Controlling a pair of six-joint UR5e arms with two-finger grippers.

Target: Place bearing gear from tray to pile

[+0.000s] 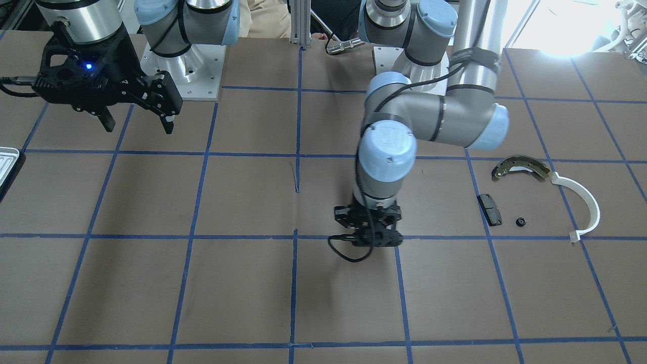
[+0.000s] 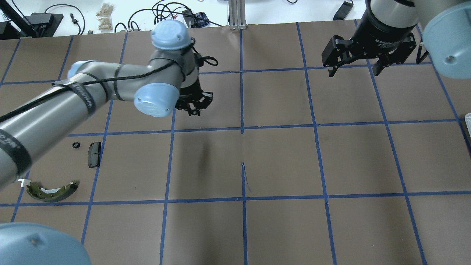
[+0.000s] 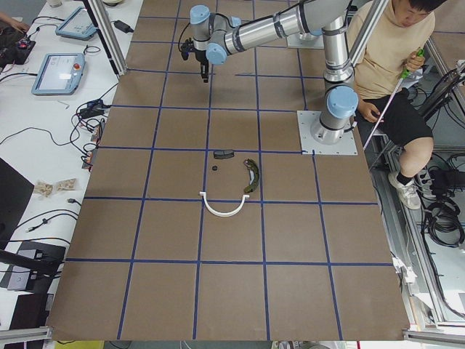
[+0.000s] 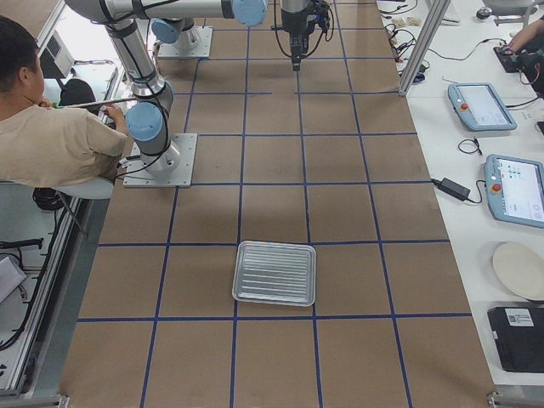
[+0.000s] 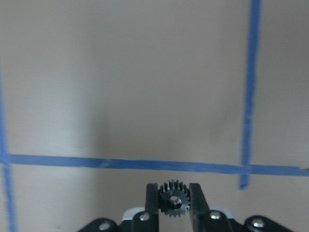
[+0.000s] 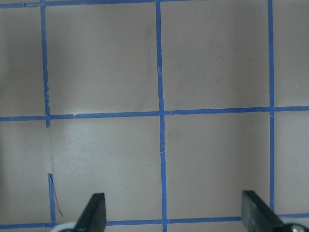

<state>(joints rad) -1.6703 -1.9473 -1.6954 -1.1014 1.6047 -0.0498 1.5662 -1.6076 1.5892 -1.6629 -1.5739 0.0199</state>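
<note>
My left gripper [image 5: 174, 212] is shut on a small dark toothed bearing gear [image 5: 174, 197] and holds it over bare brown table, near a blue tape line. It can't be made out in the overhead view [image 2: 191, 107] or the front view [image 1: 371, 238]. The pile lies toward the robot's left: an olive brake shoe [image 1: 520, 167], a white plastic arc [image 1: 586, 202], a black pad [image 1: 490, 209] and a tiny round black piece [image 1: 520, 221]. The pale ribbed tray [image 4: 274, 274] lies far off on the robot's right and looks bare. My right gripper [image 2: 354, 72] is open and empty, high above the table.
Blue tape lines divide the brown table into squares. A seated person [image 3: 392, 51] is beside the robot bases. Side benches hold tablets [image 4: 518, 187], cables and a plate. The tray's corner shows at the front view's left edge [image 1: 7, 162].
</note>
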